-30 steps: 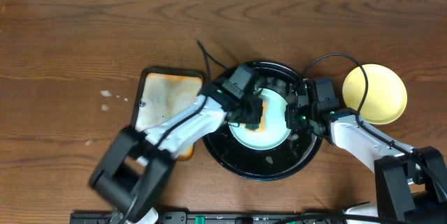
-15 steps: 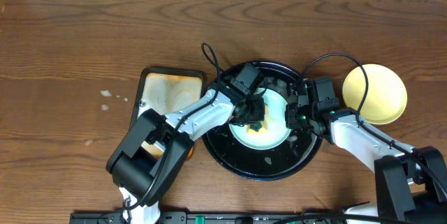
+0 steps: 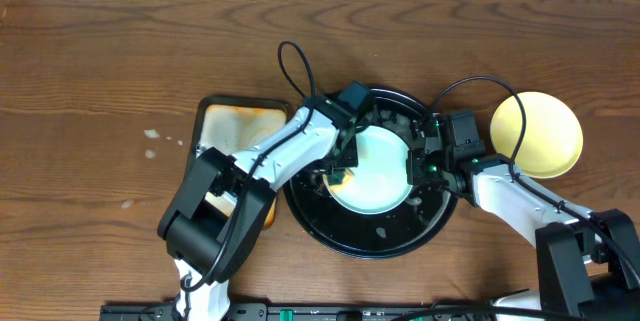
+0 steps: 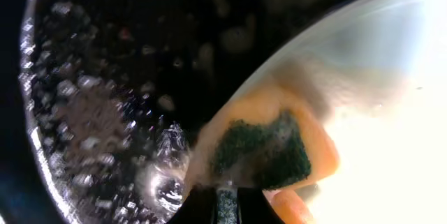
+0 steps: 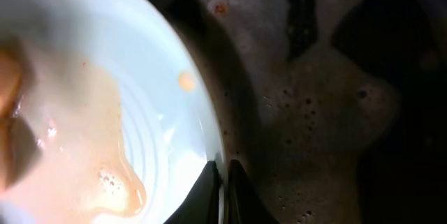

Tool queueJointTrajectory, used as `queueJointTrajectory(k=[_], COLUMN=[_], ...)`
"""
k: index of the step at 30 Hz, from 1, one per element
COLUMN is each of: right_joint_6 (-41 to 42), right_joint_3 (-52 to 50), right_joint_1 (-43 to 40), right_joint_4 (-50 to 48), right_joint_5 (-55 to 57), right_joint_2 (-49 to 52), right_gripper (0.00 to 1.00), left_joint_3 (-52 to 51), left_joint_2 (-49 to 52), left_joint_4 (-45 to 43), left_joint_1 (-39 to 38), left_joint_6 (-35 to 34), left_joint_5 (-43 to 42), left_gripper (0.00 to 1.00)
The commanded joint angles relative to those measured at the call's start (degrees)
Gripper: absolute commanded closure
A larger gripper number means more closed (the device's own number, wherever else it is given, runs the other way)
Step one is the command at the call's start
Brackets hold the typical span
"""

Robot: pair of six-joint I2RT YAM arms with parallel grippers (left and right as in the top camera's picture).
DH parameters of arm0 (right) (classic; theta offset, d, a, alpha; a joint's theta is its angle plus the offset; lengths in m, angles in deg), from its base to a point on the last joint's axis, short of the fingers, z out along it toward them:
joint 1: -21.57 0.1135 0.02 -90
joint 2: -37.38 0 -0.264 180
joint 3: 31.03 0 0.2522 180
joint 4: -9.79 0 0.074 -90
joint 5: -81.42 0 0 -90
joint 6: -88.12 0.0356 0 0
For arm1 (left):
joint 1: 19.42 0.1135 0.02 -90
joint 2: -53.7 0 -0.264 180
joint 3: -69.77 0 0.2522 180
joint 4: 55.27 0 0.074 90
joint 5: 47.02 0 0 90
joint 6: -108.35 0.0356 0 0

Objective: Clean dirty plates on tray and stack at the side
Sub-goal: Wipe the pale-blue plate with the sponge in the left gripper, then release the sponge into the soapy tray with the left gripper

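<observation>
A pale mint-green plate (image 3: 380,166) lies in the large round black tray (image 3: 380,243), wet with orange-tinted water. My left gripper (image 3: 343,168) is shut on a green, orange-stained sponge (image 4: 262,151) and presses it on the plate's left edge (image 4: 377,77). Its jaws (image 4: 223,206) show at the bottom of the left wrist view. My right gripper (image 3: 418,168) is shut on the plate's right rim; its jaws (image 5: 223,182) pinch the rim of the plate (image 5: 105,77). A yellow plate (image 3: 537,133) lies on the table to the right of the tray. I see no second mint plate.
A rectangular orange-stained tray (image 3: 235,136) lies just left of the black tray, under my left arm. The black tray's floor is wet and soapy (image 5: 314,112), with bubbles (image 4: 105,112). The brown wooden table (image 3: 120,61) stretches to the left and back.
My left gripper has slid the sponge from the plate's centre to its left edge. Orange-tinted water remains on the plate. The right gripper has kept its hold on the rim.
</observation>
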Motion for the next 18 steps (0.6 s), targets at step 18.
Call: queueJointTrajectory(k=[18], right_joint_6=[-4.8], right_joint_3=[1.3], right_joint_1=[-0.1], right_joint_4=[2.5], right_joint_5=[7.9], right_joint_2=[-3.1], right_gripper=[0.99], left_joint_3=[12.1], left_joint_2=[-9.6], left_joint_4=[19.7], left_joint_1=[15.0], left_joint_6=[10.2], left_joint_5=[7.4], left_gripper=[0.91])
